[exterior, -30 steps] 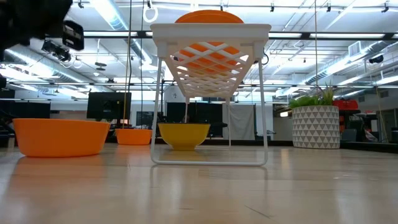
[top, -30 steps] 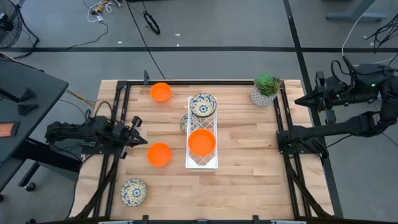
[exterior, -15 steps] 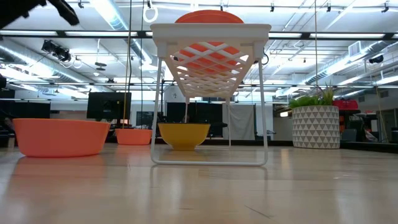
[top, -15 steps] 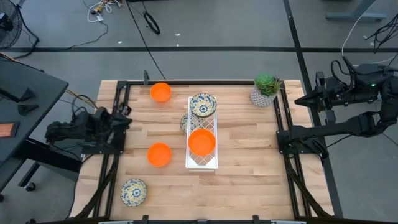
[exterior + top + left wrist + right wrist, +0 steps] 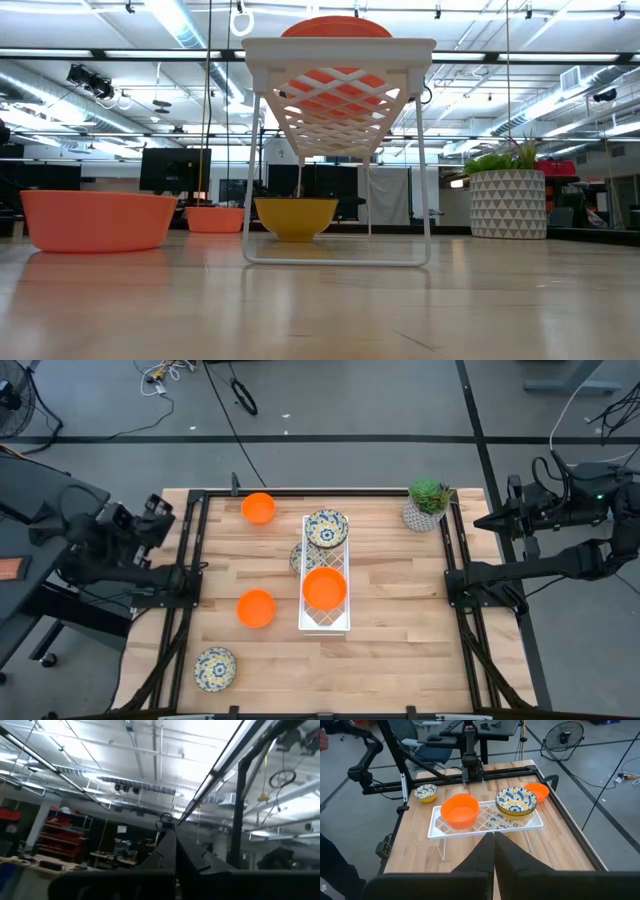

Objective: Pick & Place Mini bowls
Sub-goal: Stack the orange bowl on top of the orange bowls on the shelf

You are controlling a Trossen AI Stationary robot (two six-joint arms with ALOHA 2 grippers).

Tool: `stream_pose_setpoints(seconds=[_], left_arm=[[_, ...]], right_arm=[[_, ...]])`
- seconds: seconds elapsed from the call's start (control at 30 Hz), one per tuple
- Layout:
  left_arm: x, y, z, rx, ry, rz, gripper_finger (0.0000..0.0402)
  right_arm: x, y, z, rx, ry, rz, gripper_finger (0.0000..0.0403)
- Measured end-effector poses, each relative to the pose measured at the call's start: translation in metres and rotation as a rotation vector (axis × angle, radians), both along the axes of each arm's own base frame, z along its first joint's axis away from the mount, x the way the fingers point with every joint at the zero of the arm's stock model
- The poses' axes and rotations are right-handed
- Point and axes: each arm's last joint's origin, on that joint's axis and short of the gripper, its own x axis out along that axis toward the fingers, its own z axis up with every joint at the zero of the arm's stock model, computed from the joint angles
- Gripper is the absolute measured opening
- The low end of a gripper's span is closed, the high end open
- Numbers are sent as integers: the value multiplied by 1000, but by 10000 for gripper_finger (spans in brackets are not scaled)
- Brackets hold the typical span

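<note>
A white wire rack [image 5: 325,622] stands mid-table and carries a floral mini bowl [image 5: 326,528] and an orange one [image 5: 324,588]. Another floral bowl [image 5: 296,557] sits on the table under the rack. Two orange bowls [image 5: 258,508] [image 5: 256,608] and a floral bowl [image 5: 215,668] rest on the bare wood left of the rack. My left gripper [image 5: 163,509] is shut and empty, raised over the table's left edge and pointing up at the ceiling [image 5: 175,845]. My right gripper [image 5: 482,522] is shut and empty beyond the right edge, facing the rack [image 5: 494,851].
A potted green plant [image 5: 428,503] in a patterned white pot stands at the far right corner. Black frame rails [image 5: 190,550] run along the table's left and right sides. Bare wood lies right of the rack and along the near edge.
My left gripper has pulled back from beside the near orange bowl toward the table's left edge, risen, and tipped upward until it points at the ceiling. It has left the low view. No bowl has moved.
</note>
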Motion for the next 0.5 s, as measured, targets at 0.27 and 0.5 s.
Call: stream_pose_setpoints(seconds=[0.27,0.5], left_arm=[[17,0,57,68,131,97,8],[40,2,98,110,190,264,18]], right_arm=[[0,0,0,0,0,0,11],[0,0,0,0,0,0,11]])
